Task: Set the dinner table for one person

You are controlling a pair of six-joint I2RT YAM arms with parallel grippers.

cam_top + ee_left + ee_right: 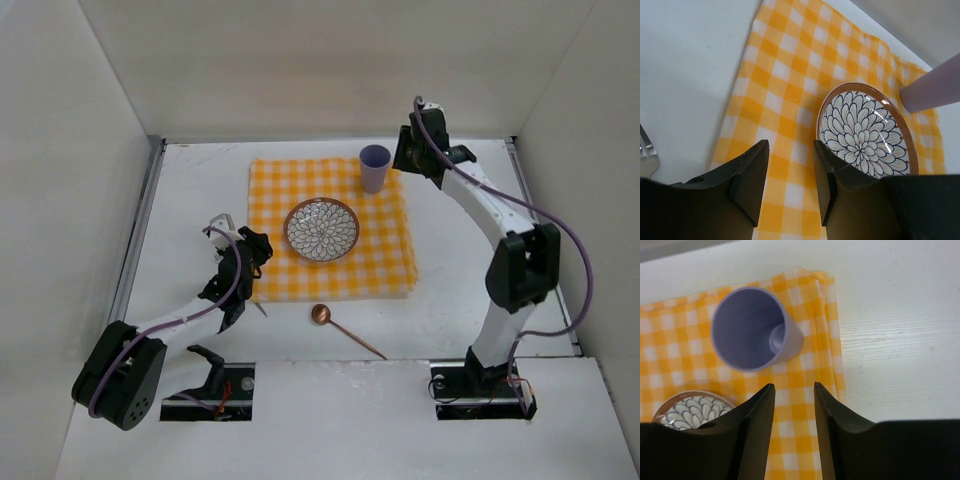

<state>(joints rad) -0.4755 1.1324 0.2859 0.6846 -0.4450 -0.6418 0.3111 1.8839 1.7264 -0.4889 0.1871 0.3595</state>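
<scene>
Enclosing the dinner table [180, 200], white panels [300, 70]; left end effector [790, 150], right end effector [794, 390] agape

Metal utensil [647, 156] cut off left.

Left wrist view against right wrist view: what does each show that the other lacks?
Only the left wrist view: the open left hand, a silvery metal utensil end at the left edge, the round flower-patterned plate nearly whole. Only the right wrist view: the open right hand, the inside of the lilac plastic cup. Both: the yellow-and-white checked cloth, large white tabletop, some of plate and cup.
</scene>
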